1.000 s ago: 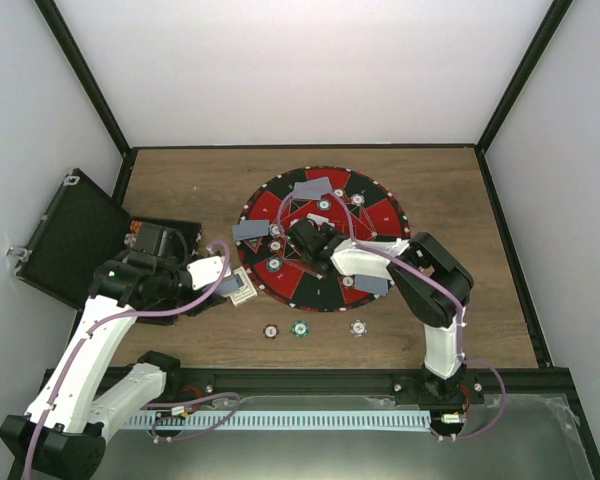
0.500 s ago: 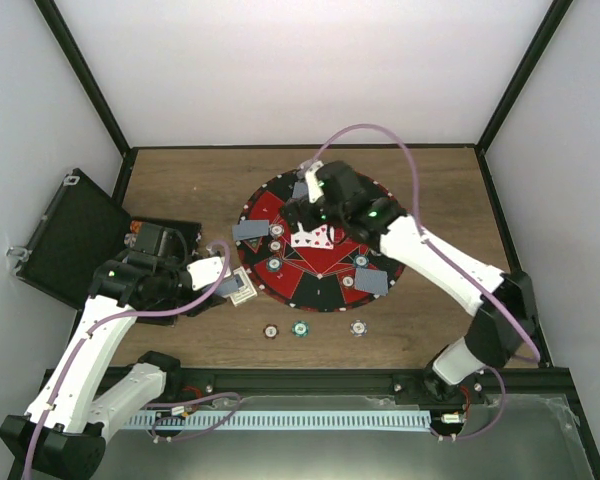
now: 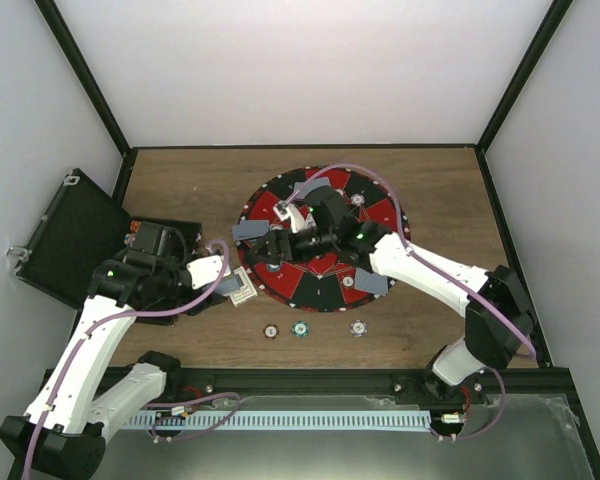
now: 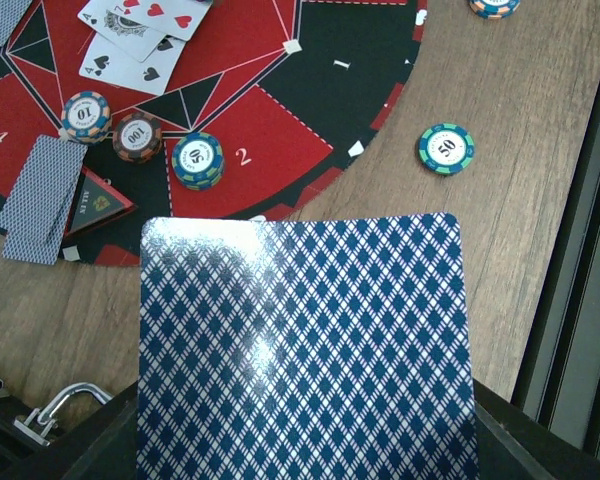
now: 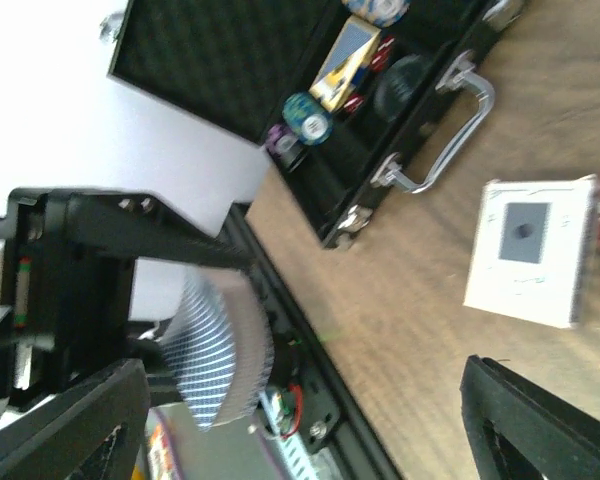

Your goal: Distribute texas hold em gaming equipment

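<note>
Left gripper (image 3: 232, 284) pinches a deck of blue-backed playing cards (image 4: 305, 350) just beside the poker mat (image 3: 320, 292); right gripper (image 3: 269, 247) spread above the mat

Left arm (image 3: 80, 350) and right arm (image 3: 430, 268) are the same build: white link shells, black joint housings. Purple cable (image 3: 332, 168) runs loose along each. Small green LED (image 3: 358, 236) lit on the right one, mid-frame in top view.

left gripper (image 3: 223, 283) holds a deck of cards just beside the round mat (image 3: 320, 291).
</note>
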Controlling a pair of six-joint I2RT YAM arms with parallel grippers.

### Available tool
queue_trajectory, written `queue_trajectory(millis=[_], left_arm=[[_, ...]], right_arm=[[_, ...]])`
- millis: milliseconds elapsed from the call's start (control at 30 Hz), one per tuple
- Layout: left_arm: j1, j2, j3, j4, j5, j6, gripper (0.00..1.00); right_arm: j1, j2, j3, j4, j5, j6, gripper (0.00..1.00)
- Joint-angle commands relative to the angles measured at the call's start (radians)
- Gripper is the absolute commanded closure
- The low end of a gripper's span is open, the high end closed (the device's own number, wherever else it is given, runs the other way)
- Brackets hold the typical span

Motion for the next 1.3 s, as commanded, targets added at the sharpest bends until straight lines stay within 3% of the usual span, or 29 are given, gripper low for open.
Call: queue_trajectory(millis=[0, 333, 800, 1267], left_arm=[[0.001, -0.001, 0.017, 0.021, 0.031, 0.012, 0.95], [0.001, -0.005, 0.009, 0.026, 0.029, 0.013, 0.95], [0.001, -0.009, 0.006, 0.025, 0.032, 0.01, 0.95], [0.001, -0.006, 0.0, 0.026, 0.034, 0.014, 0.95]], right_arm=[[0.054, 0.038, 0.004, 0.114, -0.119, 0.145, 0.15], [0.141, 0.128, -0.005, 0.221, -0.166, 0.236, 0.21], [0.161, 0.267, 0.025, 0.403, -0.244, 0.35, 0.29], [0.154, 0.341, 0.022, 0.517, -0.295, 0.427, 0.31]])
